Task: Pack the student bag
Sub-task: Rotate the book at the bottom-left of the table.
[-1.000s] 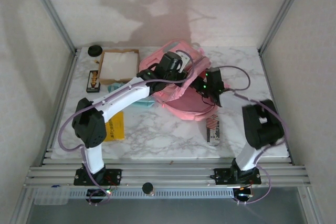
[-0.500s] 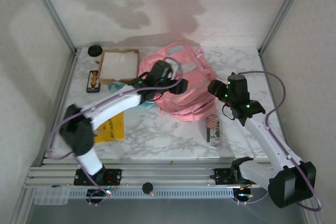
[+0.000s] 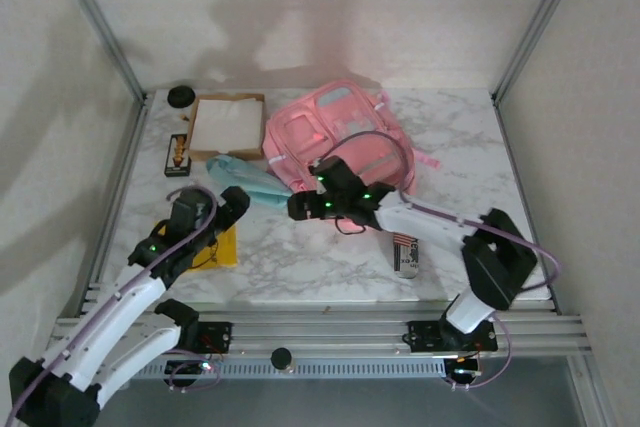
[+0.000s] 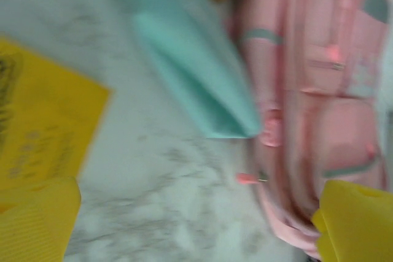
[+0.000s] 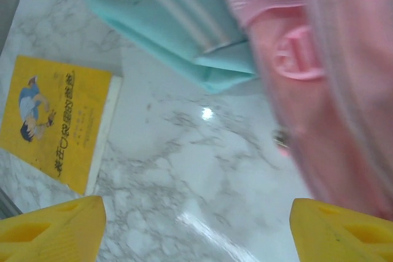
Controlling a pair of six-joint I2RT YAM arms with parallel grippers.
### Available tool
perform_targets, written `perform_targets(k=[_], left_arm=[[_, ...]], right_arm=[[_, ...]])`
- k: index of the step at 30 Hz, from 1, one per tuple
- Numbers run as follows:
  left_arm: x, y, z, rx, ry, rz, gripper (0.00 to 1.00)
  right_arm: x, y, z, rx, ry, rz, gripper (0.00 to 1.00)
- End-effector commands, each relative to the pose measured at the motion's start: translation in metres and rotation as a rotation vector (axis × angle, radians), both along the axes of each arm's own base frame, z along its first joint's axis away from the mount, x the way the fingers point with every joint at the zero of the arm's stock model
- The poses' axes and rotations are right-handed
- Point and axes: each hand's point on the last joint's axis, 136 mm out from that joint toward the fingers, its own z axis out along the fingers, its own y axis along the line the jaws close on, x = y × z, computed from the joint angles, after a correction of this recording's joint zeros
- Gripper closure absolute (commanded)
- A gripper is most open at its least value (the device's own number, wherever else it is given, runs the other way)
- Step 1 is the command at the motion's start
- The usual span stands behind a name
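The left claw (image 4: pixel 196 228) gapes empty above the marble table (image 4: pixel 172 170), with a yellow book (image 4: pixel 43 133) to its left, a teal pencil pouch (image 4: pixel 196 78) ahead and the student bag (image 4: pixel 319 90) ahead-right. The right claw (image 5: pixel 196 231), wide and empty too, hovers beside the bag's near edge, with the pouch just ahead of it.

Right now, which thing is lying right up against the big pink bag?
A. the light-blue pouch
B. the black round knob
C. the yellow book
A. The light-blue pouch lies with one end meeting the edge of the pink bag, and both wrist views show this too. The yellow book lies apart from the bag, with bare marble between them.
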Motion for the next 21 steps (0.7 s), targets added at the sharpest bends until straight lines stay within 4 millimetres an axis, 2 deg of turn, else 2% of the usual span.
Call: perform_targets(k=[1,5,8,10,16,21], left_arm=[[-0.032,0.033,-0.050,-0.083,0.170,0.228,0.00],[-0.050,0.079,-0.084,-0.079,0.280,0.420,0.00],[-0.047,0.112,-0.088,-0.074,0.284,0.504,0.01],[-0.052,0.138,-0.098,-0.055,0.342,0.579,0.00],[-0.027,0.192,-0.079,0.087,0.291,0.700,0.00],[-0.015,0.228,-0.081,0.165,0.317,0.777,0.00]], right_arm=[[0.005,0.044,0.009,0.089,-0.050,0.076,0.22],[0.014,0.067,-0.008,0.097,-0.027,0.092,0.24],[0.014,0.072,-0.016,0.101,-0.020,0.107,0.24],[0.014,0.072,-0.020,0.102,-0.019,0.107,0.24],[0.013,0.067,-0.027,0.069,-0.020,0.103,0.24],[0.009,0.056,-0.026,0.054,-0.015,0.083,0.23]])
